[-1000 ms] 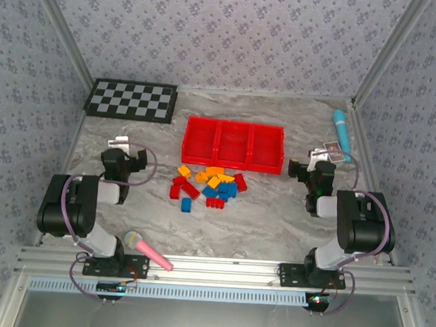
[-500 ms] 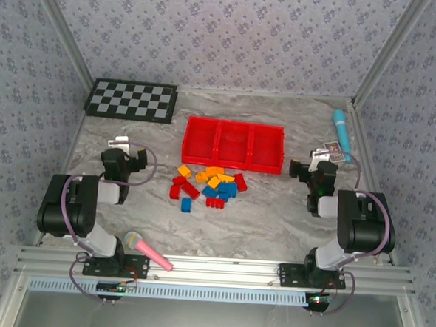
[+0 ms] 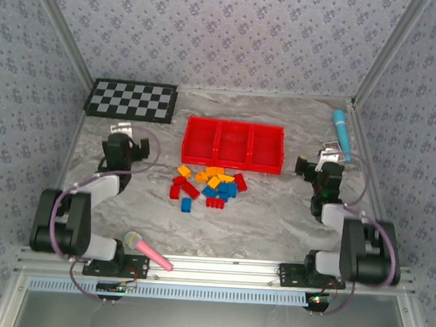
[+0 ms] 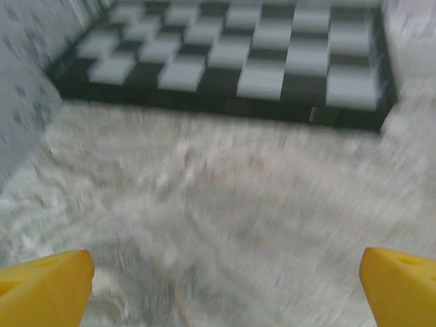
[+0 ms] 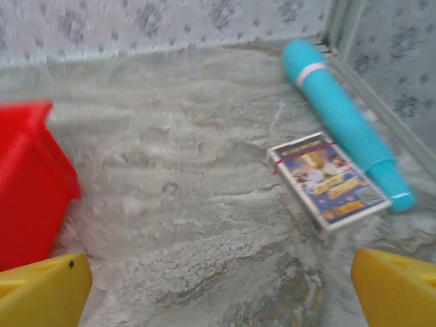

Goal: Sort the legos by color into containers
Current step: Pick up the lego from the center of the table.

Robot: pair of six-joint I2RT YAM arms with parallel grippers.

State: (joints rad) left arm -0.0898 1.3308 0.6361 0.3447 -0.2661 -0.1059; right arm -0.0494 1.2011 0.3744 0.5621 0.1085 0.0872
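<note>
From above, the legos (image 3: 208, 186) lie in a loose red, blue and orange-yellow heap on the marbled surface (image 3: 274, 219), just in front of the red tray (image 3: 231, 165) and its three containers (image 3: 232, 142). The left pincer (image 3: 123, 139) sits near the checkered board (image 3: 131, 99). The right pincer (image 3: 323, 164) is beside a card box (image 3: 330, 150) and a teal tube (image 3: 341, 129). A pink-handled microphone toy (image 3: 147, 251) lies at the near edge.

Left wrist: the yellow fingertips (image 4: 44, 289) are spread wide, so this pincer is open above bare surface, with the board ahead.

Right wrist: its fingertips (image 5: 42, 293) are also wide apart, open, with the tray's corner at the left.
</note>
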